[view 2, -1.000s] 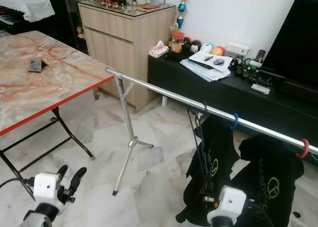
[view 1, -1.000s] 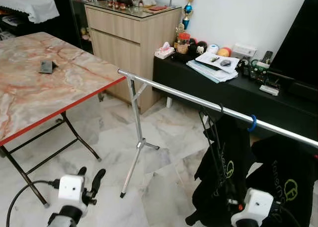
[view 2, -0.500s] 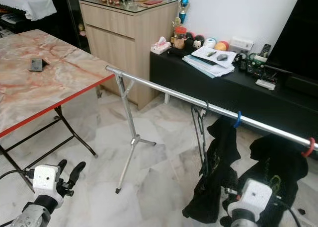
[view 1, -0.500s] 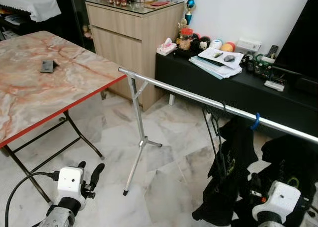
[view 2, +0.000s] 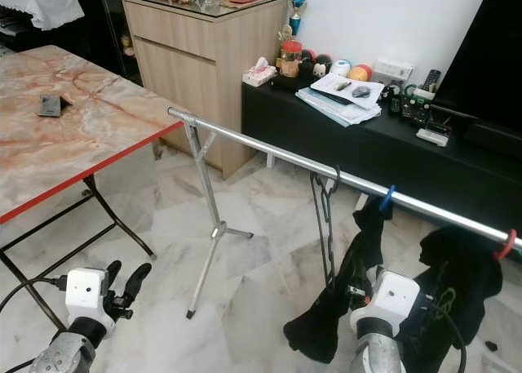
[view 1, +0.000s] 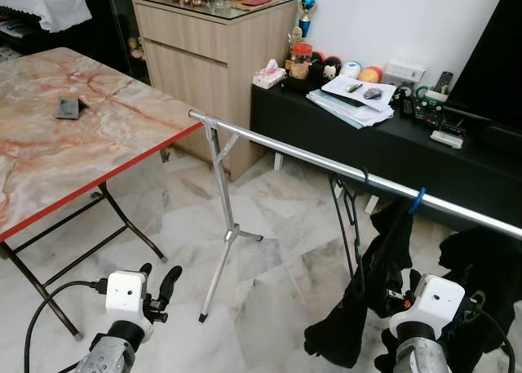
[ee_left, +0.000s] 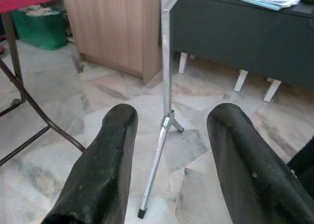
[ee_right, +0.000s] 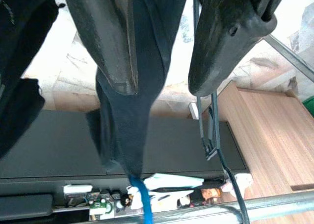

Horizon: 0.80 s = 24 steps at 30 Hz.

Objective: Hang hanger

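Hanger count on the silver metal rail (view 1: 310, 155): three. One thin black wire hanger (view 1: 349, 214) hangs bare by its hook; just to its right one blue-hooked hanger (view 1: 417, 200) carries a black garment (view 1: 371, 283); at the far right end one red-hooked hanger (view 2: 509, 244) carries a second black garment (view 2: 453, 287).

Right gripper (ee_right: 162, 84): raised low in front of the first black garment, its two black fingers (ee_right: 223, 35) parted with the garment cloth and the black wire hanger seen between them; whether they grip anything cannot be told.

Left gripper (ee_left: 169, 131): low at the near left above the marble floor (view 1: 269, 226), two fingers (ee_left: 105, 170) spread wide, holding nothing.

The rail rests on one silver folding stand leg (view 1: 222, 226) at its left end. Left of it stands one marble-patterned folding table with a red edge (view 1: 73, 144), bearing one small dark flat object (view 1: 68, 107). Behind the rail: one light wooden cabinet (view 1: 208, 55) and one long black low console (view 1: 391, 144) holding papers and small items.
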Motion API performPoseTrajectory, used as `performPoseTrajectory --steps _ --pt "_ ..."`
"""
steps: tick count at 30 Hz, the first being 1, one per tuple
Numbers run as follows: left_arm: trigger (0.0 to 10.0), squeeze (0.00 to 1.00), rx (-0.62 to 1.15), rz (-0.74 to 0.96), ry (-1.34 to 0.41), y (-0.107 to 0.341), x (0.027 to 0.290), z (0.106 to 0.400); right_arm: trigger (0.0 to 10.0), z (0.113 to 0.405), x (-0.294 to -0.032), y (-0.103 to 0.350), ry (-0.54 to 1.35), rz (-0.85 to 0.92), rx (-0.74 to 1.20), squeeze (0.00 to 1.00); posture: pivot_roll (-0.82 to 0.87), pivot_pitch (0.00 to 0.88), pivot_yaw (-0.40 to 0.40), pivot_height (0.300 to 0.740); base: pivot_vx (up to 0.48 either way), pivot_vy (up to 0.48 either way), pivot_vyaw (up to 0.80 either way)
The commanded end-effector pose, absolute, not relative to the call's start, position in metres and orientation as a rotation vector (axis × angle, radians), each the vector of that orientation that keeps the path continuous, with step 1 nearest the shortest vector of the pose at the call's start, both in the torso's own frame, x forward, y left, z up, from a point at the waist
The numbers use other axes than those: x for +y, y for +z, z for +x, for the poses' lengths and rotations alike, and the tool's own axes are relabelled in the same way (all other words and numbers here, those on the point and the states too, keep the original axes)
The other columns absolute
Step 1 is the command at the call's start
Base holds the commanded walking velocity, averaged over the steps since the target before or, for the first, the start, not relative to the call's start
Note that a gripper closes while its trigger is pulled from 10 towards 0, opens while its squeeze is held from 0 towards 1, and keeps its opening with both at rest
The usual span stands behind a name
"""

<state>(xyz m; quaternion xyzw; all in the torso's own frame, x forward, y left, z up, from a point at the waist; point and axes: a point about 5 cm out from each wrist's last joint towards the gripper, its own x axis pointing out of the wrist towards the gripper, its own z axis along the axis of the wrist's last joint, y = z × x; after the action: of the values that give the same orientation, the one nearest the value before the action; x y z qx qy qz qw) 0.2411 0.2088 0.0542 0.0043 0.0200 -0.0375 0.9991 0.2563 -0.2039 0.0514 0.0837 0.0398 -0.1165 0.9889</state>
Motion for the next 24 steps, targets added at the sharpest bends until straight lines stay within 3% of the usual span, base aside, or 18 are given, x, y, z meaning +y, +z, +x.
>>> performPoseTrajectory --steps 1,24 --pt "10.0 0.0 0.046 0.008 -0.074 0.0537 0.2097 0.239 10.0 0.2581 -0.2022 0.0531 -0.233 0.172 0.078 0.0 -0.02 0.069 -0.053 0.74 0.319 0.0 0.0" --pt "10.0 0.0 0.044 0.013 -0.078 0.0542 0.209 0.2388 10.0 0.2597 -0.2028 0.0537 -0.261 0.163 0.073 0.0 -0.02 0.067 -0.056 0.74 0.322 0.0 0.0"
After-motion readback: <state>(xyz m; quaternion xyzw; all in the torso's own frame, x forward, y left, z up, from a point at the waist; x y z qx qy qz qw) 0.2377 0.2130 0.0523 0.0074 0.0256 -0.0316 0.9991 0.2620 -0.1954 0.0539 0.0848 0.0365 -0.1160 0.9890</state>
